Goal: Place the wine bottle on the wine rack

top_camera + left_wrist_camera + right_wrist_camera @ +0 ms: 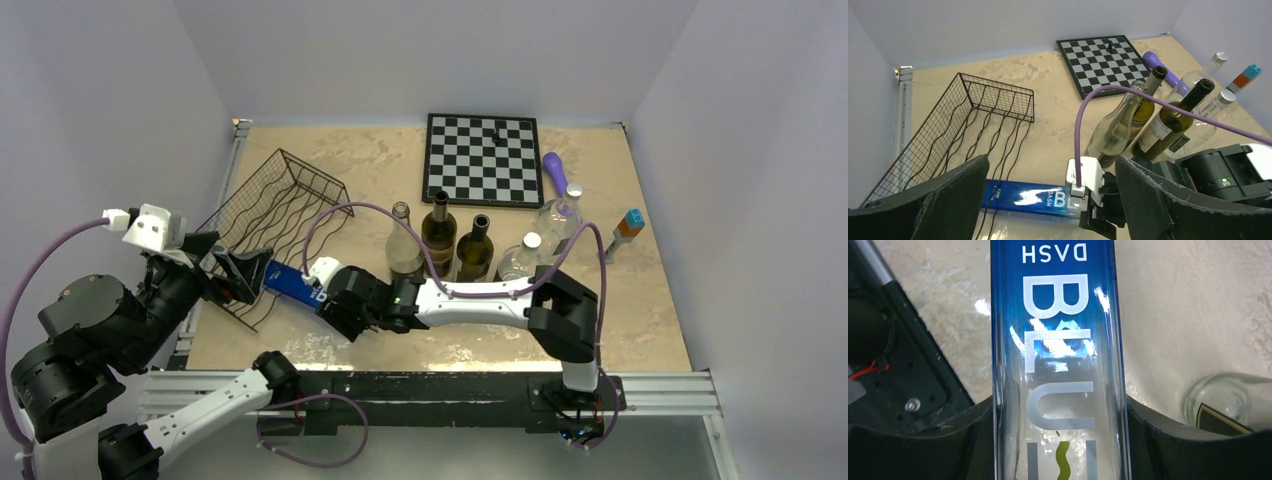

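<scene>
Your wine bottle (292, 283) is the blue glass one lettered "BLUE" and "DASH"; it lies on its side, low over the counter (650, 300), at the near corner of the wine rack (280, 215); one end reaches in among the rack's wavy wires, and in the left wrist view a few wires cross in front of the blue glass; you cannot tell whether it rests on them. Your right gripper (320, 294) is clamped on the bottle, one finger pressed to each side of the glass, as the right wrist view shows. Your left gripper (238, 275) is held high above the counter, well away from the bottle's far tip, its jaws spread wide and holding nothing.

The rack itself is tilted, its mesh end wall toward the back left. To the right of the held bottle stand three glass bottles close together: a clear one (403, 245) and two dark ones (438, 230) (475, 250); beyond them are two clear capped bottles (520, 258) (560, 215). At the back lies a chessboard (484, 160) with one dark piece (490, 131) on it, a purple object (555, 172) just beside its right edge.
</scene>
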Motion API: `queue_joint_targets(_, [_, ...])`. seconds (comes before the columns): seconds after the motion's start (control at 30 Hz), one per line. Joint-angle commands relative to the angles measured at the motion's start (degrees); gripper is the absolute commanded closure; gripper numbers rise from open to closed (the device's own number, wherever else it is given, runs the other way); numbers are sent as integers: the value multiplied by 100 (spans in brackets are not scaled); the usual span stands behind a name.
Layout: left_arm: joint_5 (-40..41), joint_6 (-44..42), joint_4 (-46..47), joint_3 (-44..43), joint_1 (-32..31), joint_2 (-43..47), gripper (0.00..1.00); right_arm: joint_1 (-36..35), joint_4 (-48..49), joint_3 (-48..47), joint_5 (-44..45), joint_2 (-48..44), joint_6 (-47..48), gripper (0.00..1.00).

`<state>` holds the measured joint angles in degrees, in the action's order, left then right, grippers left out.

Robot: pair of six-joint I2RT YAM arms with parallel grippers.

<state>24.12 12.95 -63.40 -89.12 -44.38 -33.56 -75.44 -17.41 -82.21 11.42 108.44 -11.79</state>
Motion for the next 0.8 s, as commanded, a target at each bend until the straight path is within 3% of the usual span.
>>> queue_joint_targets(0.0, [290,477,-321,80,-25,-201,1,117,2123,-259,430,-102,-121,100])
queue_joint_targets(0.3, [1275,2201,-1056,503,-26,-614,1,311,2987,-47,480,234,-349,100])
queue_joint_targets(0.77, [1230,2039,-251,643,-18,-771,1,288,3139,-110,975,393,-72,100])
